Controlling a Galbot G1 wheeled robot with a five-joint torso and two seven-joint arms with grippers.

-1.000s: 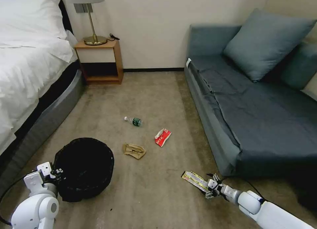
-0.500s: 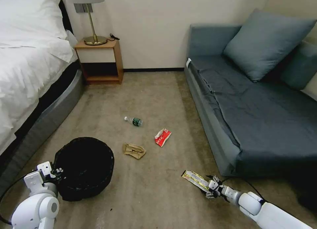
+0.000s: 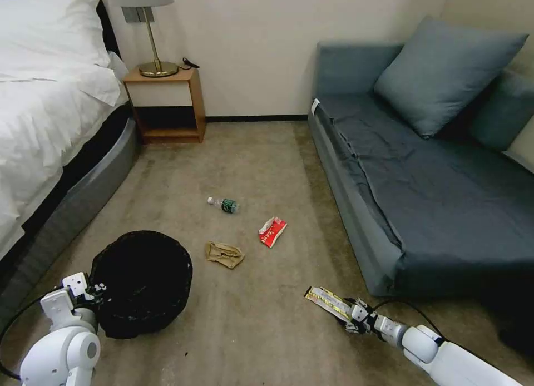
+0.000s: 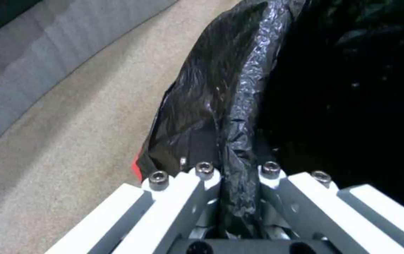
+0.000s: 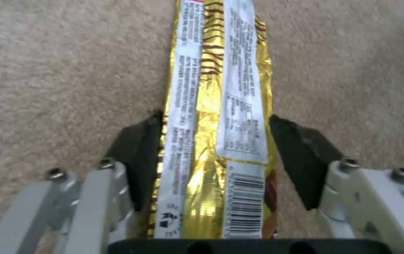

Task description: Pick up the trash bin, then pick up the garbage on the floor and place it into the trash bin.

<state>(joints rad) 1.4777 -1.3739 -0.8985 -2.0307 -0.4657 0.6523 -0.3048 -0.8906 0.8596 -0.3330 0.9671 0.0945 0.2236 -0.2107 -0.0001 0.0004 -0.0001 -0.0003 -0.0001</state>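
Jaws of the left gripper (image 4: 237, 176) are clamped on the bin (image 3: 142, 280) liner rim, bin kept at lower left on the floor (image 3: 267, 152). Right gripper (image 5: 211, 158) jaws are spread either side of the wrapper (image 5: 218, 106), apparently not yet pinched. Over the last second the right arm was lowered slightly, wrapper unmoved; grasp judged pending. Bag (image 3: 224, 254), packet (image 3: 272, 231) and bottle (image 3: 223, 204) are left mid-floor. Bin base is hidden; wrapper contact is unclear.
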